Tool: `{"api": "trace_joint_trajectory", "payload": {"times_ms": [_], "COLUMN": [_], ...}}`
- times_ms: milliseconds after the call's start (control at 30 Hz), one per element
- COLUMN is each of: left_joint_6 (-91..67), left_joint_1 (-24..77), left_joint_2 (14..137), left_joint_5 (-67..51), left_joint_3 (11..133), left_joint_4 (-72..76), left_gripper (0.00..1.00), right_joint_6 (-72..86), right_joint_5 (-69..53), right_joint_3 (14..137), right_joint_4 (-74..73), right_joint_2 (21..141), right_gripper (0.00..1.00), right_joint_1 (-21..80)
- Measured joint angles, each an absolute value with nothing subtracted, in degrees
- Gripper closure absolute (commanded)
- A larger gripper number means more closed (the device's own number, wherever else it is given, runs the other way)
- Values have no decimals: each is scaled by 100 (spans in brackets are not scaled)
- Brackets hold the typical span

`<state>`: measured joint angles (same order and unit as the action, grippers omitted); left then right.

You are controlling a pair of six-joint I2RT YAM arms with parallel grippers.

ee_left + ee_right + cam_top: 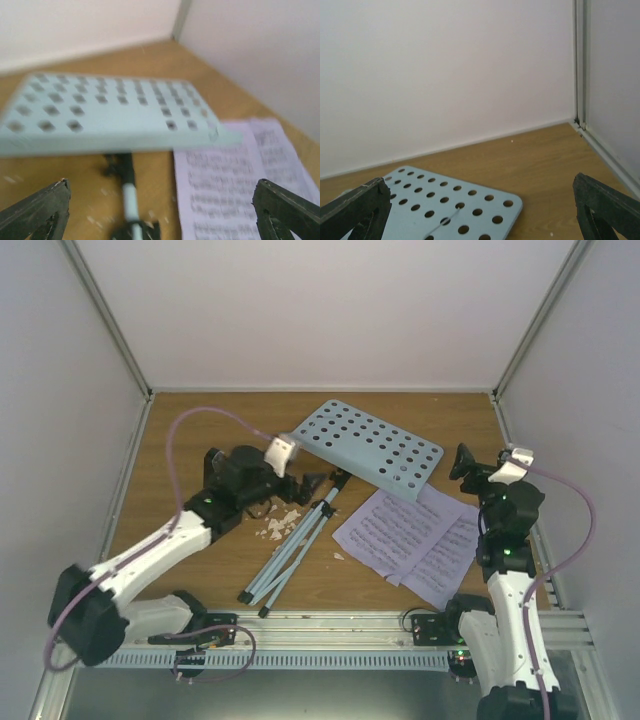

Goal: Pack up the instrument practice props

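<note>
The light blue music stand lies on its side on the wooden table. Its hole-dotted desk [365, 445] is at the back and its folded tripod legs [285, 560] point toward the front. The lilac sheet-music pages [410, 535] lie flat to the right of the pole. My left gripper [312, 485] is open and empty, just left of the pole below the desk; its view shows the desk [110, 112], the pole [129, 192] and the pages [235, 185]. My right gripper [463, 463] is open and empty beside the desk's right corner [445, 210]. The metronome is partly hidden behind my left arm.
Small white crumbs [280, 525] lie left of the stand's pole. White walls enclose the table on three sides, with metal posts in the back corners [580, 65]. An aluminium rail [330, 625] runs along the front edge by the arm bases.
</note>
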<state>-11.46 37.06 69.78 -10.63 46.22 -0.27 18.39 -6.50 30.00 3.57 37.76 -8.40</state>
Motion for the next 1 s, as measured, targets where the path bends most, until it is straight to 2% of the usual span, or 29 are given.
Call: {"api": "trace_joint_trajectory", "payload": {"times_ms": [100,300,400,533,833,1000], "left_joint_6": [-972,-766,-917,-1328,-2255,-2217], "left_joint_1": [3094,972,-250,-1494,-1710,-1472], "left_joint_2": [6423,6090,5865,5478,4932,5131], "left_joint_5": [-1219,-1424,-1275,-810,132,224], "left_joint_3": [5192,6139,5859,4733,1890,913], "left_joint_4": [-451,-1114,-1216,-923,556,1712], "left_gripper": [1,1,1,1,1,1], "right_joint_6": [1815,1715,1603,1474,1376,1297], "right_joint_5": [-648,-650,-609,-449,-134,204], "right_joint_3": [2995,2995,2995,2910,1881,1070], "right_joint_4": [628,873,950,1225,2394,3516], "right_joint_2": [3820,4047,4104,4160,4613,4974], "right_gripper": [0,1,1,0,0,0], "right_joint_1": [-838,-838,-838,-838,-840,-843]}}
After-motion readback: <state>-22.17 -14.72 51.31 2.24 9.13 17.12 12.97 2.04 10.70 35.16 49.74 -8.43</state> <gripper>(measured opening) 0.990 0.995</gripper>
